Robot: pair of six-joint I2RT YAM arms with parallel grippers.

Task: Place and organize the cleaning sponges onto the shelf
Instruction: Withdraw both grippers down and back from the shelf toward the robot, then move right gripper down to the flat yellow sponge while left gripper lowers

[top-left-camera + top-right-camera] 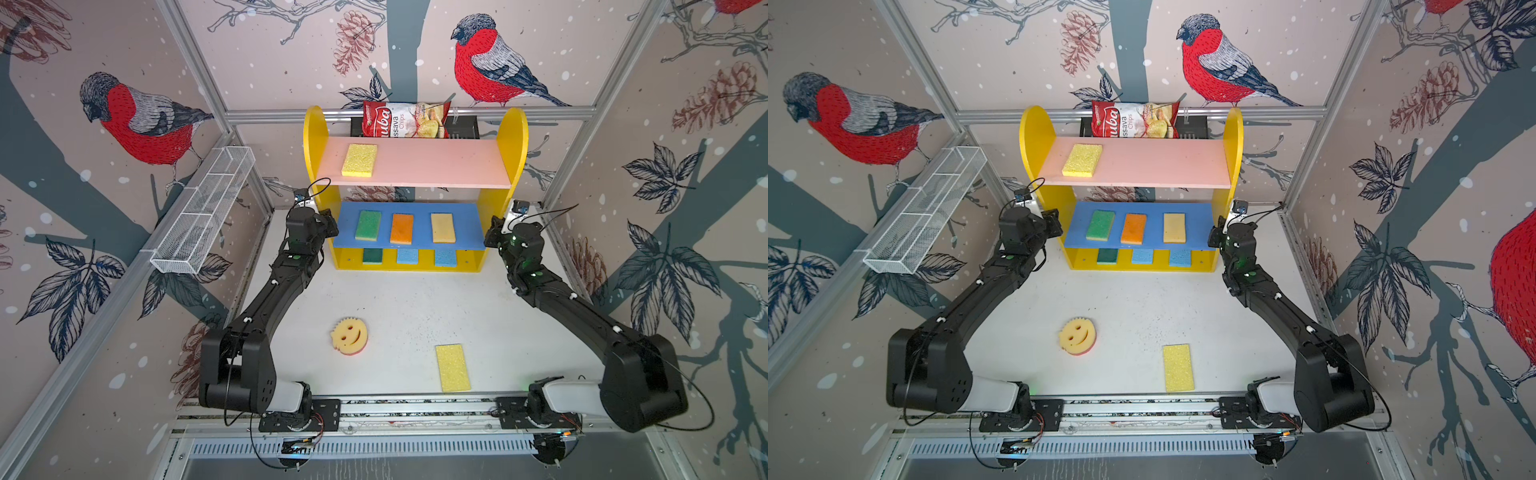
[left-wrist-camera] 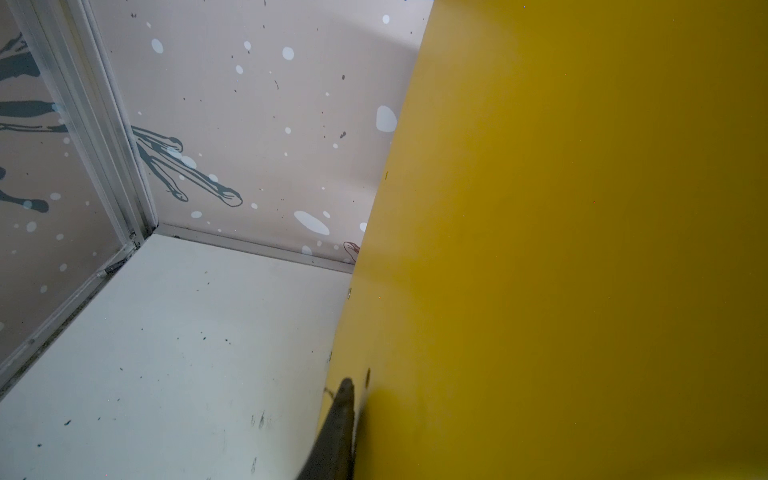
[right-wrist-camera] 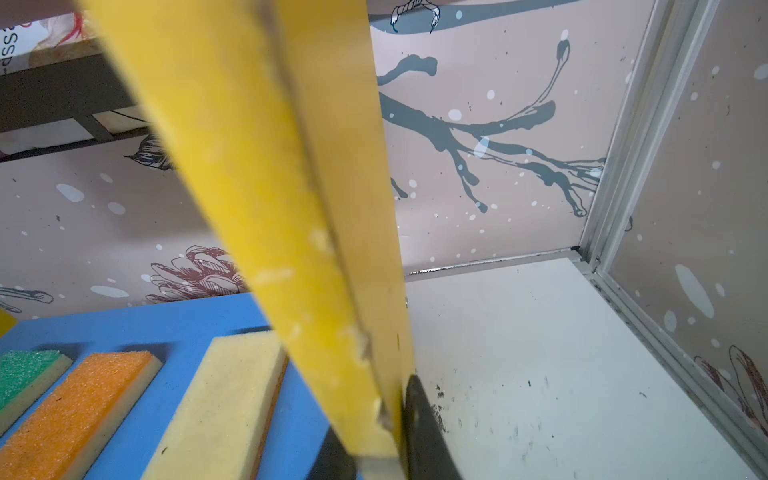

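Yellow side panels of the shelf (image 1: 316,129) are being pinched at both ends: the left gripper (image 1: 329,221) is clamping the left one, with only one finger (image 2: 343,411) showing against it. Sitting on the pink board (image 1: 436,164) is a yellow sponge (image 1: 360,160); a green sponge (image 1: 368,225), orange sponge (image 1: 402,228) and tan sponge (image 1: 443,227) are lying on the blue board (image 1: 467,226), with a dark green sponge (image 1: 372,256) and two light blue sponges (image 1: 407,256) (image 1: 445,257) below, while the right gripper (image 1: 492,235) is squeezing the right panel between its fingers. Lying loose on the white table (image 1: 395,299) in front are the smiley sponge (image 1: 349,336) and a second yellow sponge (image 1: 453,368).
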